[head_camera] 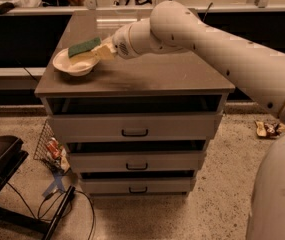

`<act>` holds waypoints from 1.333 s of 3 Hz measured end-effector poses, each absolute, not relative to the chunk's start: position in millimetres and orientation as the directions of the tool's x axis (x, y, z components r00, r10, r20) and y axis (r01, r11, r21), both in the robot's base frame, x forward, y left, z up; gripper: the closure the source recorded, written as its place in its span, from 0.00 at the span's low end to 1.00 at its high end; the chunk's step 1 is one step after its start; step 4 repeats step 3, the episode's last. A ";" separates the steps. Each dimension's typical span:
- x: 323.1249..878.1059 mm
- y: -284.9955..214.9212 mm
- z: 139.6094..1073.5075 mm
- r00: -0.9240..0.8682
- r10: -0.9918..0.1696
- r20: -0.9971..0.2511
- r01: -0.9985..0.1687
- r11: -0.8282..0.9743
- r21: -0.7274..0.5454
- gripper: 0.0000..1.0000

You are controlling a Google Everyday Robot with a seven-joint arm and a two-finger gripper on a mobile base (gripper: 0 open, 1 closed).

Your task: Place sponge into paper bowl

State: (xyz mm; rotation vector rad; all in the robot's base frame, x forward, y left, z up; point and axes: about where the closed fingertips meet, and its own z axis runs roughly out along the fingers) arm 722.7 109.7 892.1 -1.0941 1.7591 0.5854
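The sponge (pixel 84 47) is in the paper bowl (pixel 74 63), leaning on its rim. It is tilted, with its green side on top and its right end higher. The white bowl sits near the left edge of the tabletop (pixel 152 76), toward the front corner.

The tabletop is brown and flat. It is the top of a chest of drawers (pixel 132 132) with three gray drawers, each with a small dark handle. The top drawer looks pulled out a little.

The floor (pixel 217 194) is pale with tiny specks. At the left of the chest leans a wire basket (pixel 46 143) with some colored things in it. Close by, a cross of blue tape (pixel 54 184) is stuck on the floor, and black cables (pixel 64 209) lie next to it. On the right a small wrapper (pixel 267 129) lies on the floor. Behind the chest runs a long dark shelf (pixel 22 39).

The big white arm (pixel 222 49) reaches in from the right. Its gripper (pixel 96 51) is over the right side of the bowl. The pale fingers (pixel 104 50) are opening at the right end of the sponge and let it go.
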 end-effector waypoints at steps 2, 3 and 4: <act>721.4 114.4 890.6 -0.148 -0.418 -0.896 -0.874 0.479 -0.078 0.00; 721.4 114.5 890.6 -0.148 -0.418 -0.896 -0.875 0.479 -0.078 0.00; 721.4 114.5 890.6 -0.148 -0.418 -0.896 -0.875 0.479 -0.078 0.00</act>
